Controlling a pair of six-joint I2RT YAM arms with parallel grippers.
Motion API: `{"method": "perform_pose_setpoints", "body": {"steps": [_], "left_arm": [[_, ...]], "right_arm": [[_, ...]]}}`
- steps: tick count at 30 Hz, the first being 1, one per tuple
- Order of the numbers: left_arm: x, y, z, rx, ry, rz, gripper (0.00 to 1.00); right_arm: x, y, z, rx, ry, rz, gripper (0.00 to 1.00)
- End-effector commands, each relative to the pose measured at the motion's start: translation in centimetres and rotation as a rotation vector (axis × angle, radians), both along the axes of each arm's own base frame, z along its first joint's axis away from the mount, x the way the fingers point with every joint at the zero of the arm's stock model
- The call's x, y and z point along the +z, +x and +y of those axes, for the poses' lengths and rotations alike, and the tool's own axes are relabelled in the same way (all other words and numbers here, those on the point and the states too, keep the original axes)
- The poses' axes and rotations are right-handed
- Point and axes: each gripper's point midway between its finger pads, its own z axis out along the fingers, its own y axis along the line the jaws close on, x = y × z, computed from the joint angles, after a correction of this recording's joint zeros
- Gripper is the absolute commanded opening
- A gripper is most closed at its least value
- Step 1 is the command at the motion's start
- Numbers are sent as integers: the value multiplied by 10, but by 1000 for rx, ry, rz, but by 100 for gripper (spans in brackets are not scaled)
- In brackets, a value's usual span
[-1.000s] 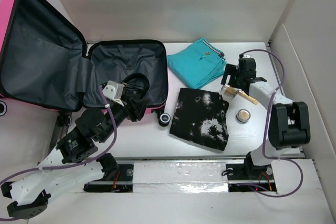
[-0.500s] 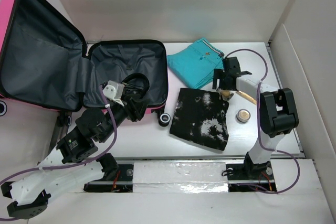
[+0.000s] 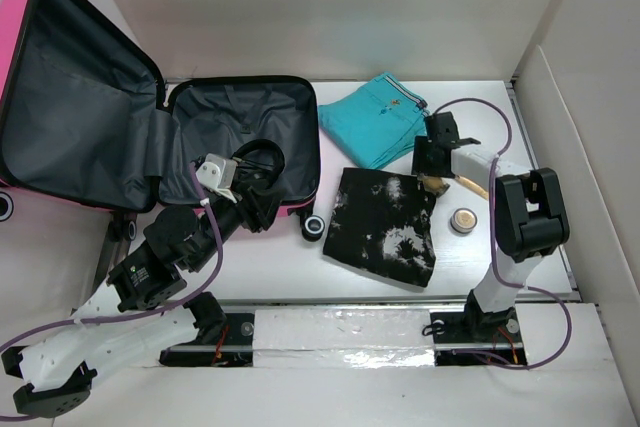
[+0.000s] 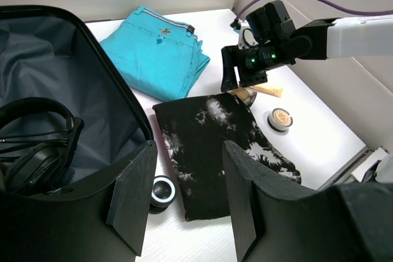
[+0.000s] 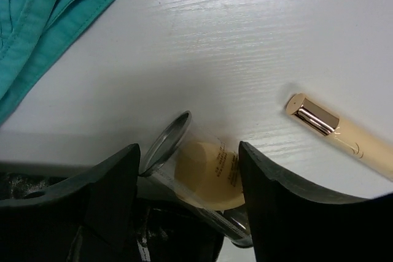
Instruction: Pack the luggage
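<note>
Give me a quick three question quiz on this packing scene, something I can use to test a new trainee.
1. True or false: the headphones lie inside the open luggage.
2. What sits between the jaws of the right arm? A) gold-capped tube B) clear container holding a yellow sponge C) small round jar
3. How many folded garments lie on the table outside the luggage?
Key: 1 true. 2 B. 3 two, the teal one and the black-and-white one.
</note>
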Motion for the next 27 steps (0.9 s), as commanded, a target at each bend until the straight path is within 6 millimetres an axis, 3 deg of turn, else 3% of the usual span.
{"method": "perform_pose_setpoints", "body": {"steps": [1,2,5,7,8,14,18,20,25,27], "left_arm": [[13,-1,-2,-11,-42,-32,44],[12,0,-3,-11,-40,-32,44],[11,0,-3,-12,-37,-29,44],[11,0,-4,-11,-35,-28,43],[11,1,-4,-9,-34,-27,43],[12,-1,-4,-17,-39,-32,43],[12,-2,-5,-28,-39,-30,43],[12,-2,-5,-28,-41,-31,43],[13,-2,-5,-28,-41,-33,43],[12,-2,-5,-28,-39,-32,43]], "right_arm": [[7,2,-11,-54,9,-30,65],[11,8,-19,-89,32,-55,54],[24,20,-15,-94,127,-104,51],[38,25,-12,-88,169,-141,65],[45,28,-11,-88,181,-169,78],[70,3,-21,-99,212,-243,84],[58,-18,-25,-119,202,-214,84],[45,-25,-38,-168,160,-186,84],[38,-22,-59,-246,97,-171,85],[35,-16,-59,-244,93,-158,86]]}}
